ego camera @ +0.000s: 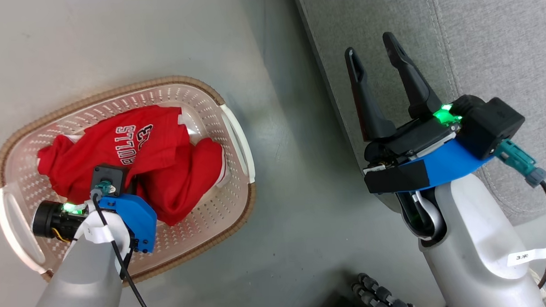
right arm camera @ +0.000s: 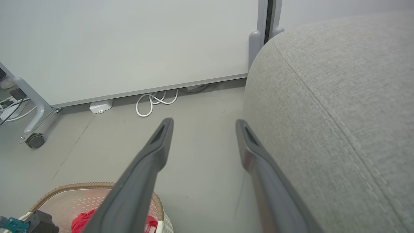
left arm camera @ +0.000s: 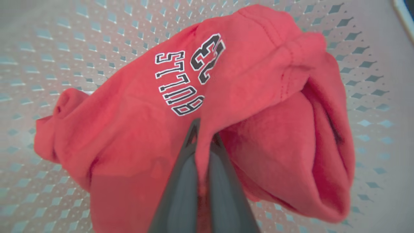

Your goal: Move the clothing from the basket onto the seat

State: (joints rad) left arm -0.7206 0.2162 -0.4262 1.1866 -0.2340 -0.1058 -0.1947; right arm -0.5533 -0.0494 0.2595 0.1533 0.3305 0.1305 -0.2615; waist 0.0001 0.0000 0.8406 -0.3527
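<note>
Left gripper pinched shut on a raised fold of the clothing, low inside the basket.
The red jersey lies bunched around the fingers, lettering up, with perforated walls on every side. The right gripper hangs wide open and empty by the rounded edge of the seat. Bare floor separates basket and seat.

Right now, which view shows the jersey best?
The left wrist view: lettering clear, a fold of the jersey pinched in the shut left gripper. The head view shows it crumpled in the basket; the right wrist view, a red scrap.
</note>
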